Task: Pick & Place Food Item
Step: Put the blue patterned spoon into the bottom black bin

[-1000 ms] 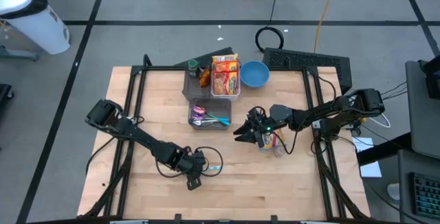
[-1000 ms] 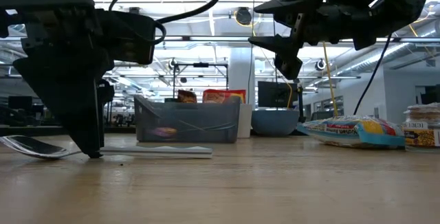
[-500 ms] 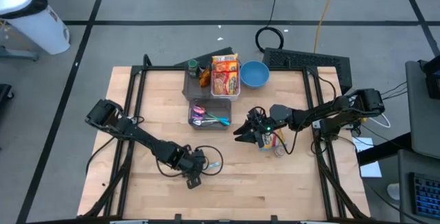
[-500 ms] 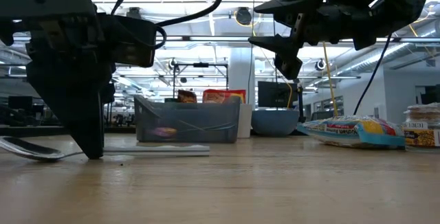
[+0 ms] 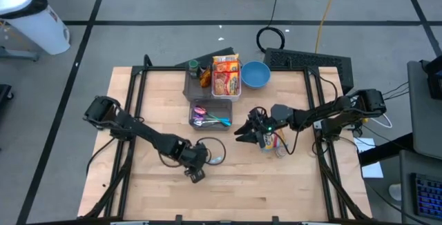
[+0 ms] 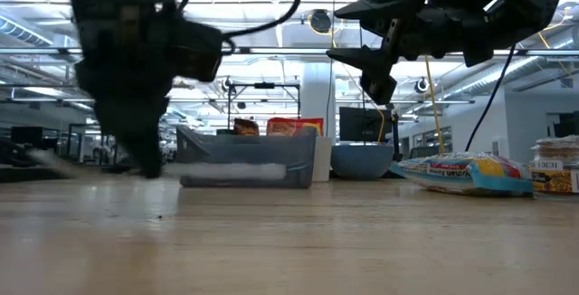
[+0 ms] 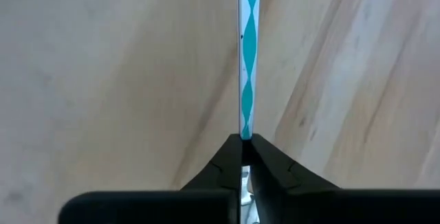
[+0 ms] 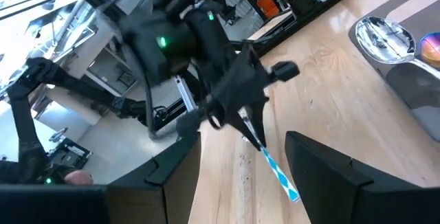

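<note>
A utensil with a teal-and-white patterned handle [image 7: 247, 59] hangs a little above the wooden table, with my left gripper [image 5: 195, 170] shut on it, near the table's middle front. In the low view the utensil [image 6: 231, 173] is a level blur beside the left gripper [image 6: 145, 164]. My right gripper [image 5: 242, 132] hovers open and level over the table's centre right, well above the table, with nothing between its fingers [image 6: 366, 46]. A colourful food packet [image 6: 466, 170] lies flat on the table beside it. My left gripper pinches the utensil's handle [image 7: 245, 136] between its two fingers, which lie across it. The fingers slant steeply down from above. The utensil hangs about level and clear of the table, its patterned end [image 8: 278, 176] sticking out past the fingers.
A small grey bin [image 5: 210, 114] with several utensils stands at the table's middle. Behind it are a bin of food packets [image 5: 222, 76] and a blue bowl [image 5: 255, 74]. More packets lie at the far right [image 6: 554, 173]. Bare wood lies toward the near edge [image 5: 276, 190].
My left gripper has risen and shifted a little toward the table's far edge, taking the utensil with it. The utensil lay flat on the table a second ago and now hangs level, clear of the wood.
</note>
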Available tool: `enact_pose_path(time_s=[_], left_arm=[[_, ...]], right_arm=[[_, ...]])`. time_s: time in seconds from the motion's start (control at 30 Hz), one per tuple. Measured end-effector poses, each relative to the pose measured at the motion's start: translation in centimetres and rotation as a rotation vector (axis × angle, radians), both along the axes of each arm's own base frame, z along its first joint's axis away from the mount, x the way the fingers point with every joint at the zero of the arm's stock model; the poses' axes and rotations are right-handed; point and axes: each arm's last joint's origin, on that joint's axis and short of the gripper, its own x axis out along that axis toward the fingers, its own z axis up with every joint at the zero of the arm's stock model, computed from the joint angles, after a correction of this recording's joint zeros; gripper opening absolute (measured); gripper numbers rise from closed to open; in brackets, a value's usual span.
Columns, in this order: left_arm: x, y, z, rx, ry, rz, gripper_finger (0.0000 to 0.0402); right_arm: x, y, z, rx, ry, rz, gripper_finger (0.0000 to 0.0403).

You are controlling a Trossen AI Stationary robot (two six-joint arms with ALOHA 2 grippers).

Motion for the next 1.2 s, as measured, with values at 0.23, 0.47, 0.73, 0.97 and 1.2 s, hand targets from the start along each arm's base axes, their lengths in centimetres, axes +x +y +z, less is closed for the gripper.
enact_pose_path(time_s=[0.23, 0.47, 0.73, 0.97, 1.2], left_arm=[[0.0, 1.7, 2.6, -0.005, -0.080, 0.026, 0.0012], [-0.4, 3.0, 5.6, -0.029, -0.184, 0.057, 0.0009], [-0.4, 5.1, 8.4, -0.197, -0.281, 0.057, 0.0008], [1.0, 7.3, 10.2, -0.304, -0.371, 0.039, 0.0009], [2.3, 10.0, 13.5, -0.348, -0.509, 0.025, 0.0013]], right_arm=[[-0.1, -0.4, 0.0, -0.028, -0.015, 0.056, 0.0206], [-0.6, 0.0, 1.2, -0.167, -0.115, 0.100, 0.0205], [-1.4, 1.4, 4.8, -0.524, -0.133, 0.085, 0.0205], [-0.3, 2.2, 8.3, -0.874, -0.123, 0.081, 0.0205], [-0.1, 2.2, 8.5, -1.011, -0.146, 0.111, 0.0205]])
